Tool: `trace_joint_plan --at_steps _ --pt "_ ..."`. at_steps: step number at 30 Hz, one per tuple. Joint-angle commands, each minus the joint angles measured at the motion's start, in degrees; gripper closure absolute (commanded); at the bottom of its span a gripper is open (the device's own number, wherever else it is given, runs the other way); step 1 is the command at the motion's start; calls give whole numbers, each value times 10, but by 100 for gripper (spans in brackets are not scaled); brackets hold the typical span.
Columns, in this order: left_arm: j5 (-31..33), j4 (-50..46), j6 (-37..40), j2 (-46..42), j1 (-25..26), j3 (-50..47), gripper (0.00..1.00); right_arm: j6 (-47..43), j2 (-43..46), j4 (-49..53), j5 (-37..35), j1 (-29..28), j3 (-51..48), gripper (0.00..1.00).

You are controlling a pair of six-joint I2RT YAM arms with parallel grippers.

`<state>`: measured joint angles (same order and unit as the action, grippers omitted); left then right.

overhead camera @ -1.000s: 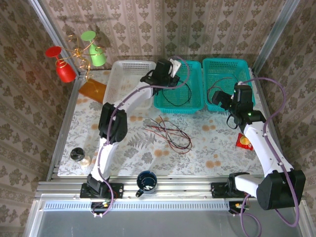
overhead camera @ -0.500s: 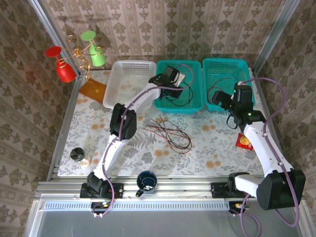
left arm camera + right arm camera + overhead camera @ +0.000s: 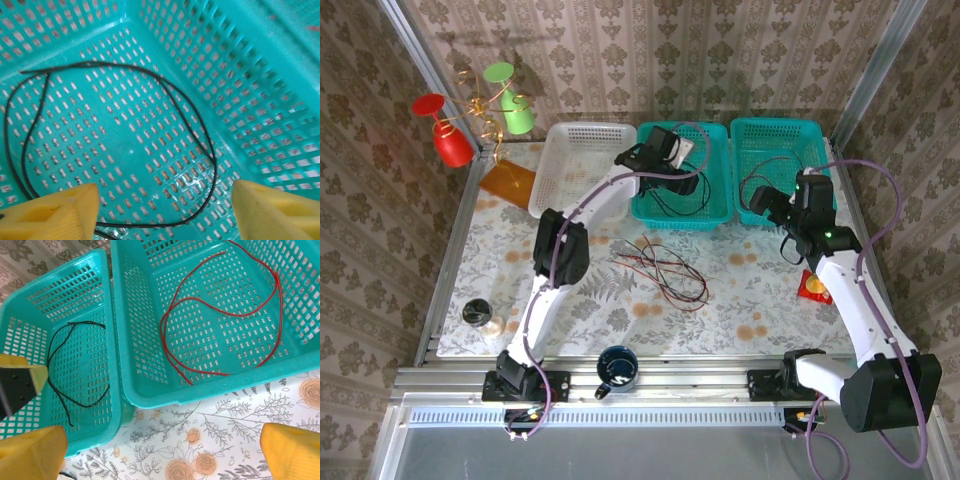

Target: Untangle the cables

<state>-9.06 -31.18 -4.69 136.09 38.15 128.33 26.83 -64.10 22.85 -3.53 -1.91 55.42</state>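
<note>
Over at the left gripper point(image 3: 162, 216), the wrist view looks straight down into the teal perforated plastic basket point(image 3: 260, 75). The jaws stand wide apart, yellow pads at both lower corners with nothing between them. One thin black cable point(image 3: 165, 95) lies loose in a big loop on the basket floor, free of the pads.

From above, that same gripper point(image 3: 682, 183) hangs over the middle basket point(image 3: 650, 210) at top centre. The arm's own body hides much of the loop there, so the wrist view gives the clearer look.

The right gripper point(image 3: 160, 455) has its jaws fully apart as well and holds nothing. Its camera shows a thin red cable point(image 3: 279, 305) coiled in the second teal basket point(image 3: 150, 390), with the black cable point(image 3: 75, 324) in the neighbouring basket at the left of the frame. From above, the right gripper point(image 3: 767, 203) sits at the near edge of that second basket.

The remaining thin red and black cables point(image 3: 660, 265) lie still crossed in a tangle on the flowered desk point(image 3: 570, 300), mid-frame, well apart from both grippers.

Around them are a white perforated basket point(image 3: 582, 150) just left of the teal ones, a dark mug point(image 3: 616, 368) at the near rail, a black-lidded glass jar point(image 3: 477, 313) at lower left and an orange packet point(image 3: 814, 288) beside the right arm.
</note>
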Motion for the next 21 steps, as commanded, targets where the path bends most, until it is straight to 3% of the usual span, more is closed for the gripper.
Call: trace_joint_plan --at_steps 1,5,11,16,21 --pt "-3 51 9 -77 -5 -22 27 16 19 30 19 0 -11 0" --pt "-6 66 8 -140 -7 -77 25 16 36 42 30 -3 -26 0" --pt "-38 107 -14 -302 -14 -283 23 25 45 76 47 -30 -71 0" --pt "-3 171 -53 -450 -13 -509 23 54 27 102 47 -90 -110 1" --pt "9 194 -89 -548 -7 -667 23 95 -3 63 43 -166 -153 12"
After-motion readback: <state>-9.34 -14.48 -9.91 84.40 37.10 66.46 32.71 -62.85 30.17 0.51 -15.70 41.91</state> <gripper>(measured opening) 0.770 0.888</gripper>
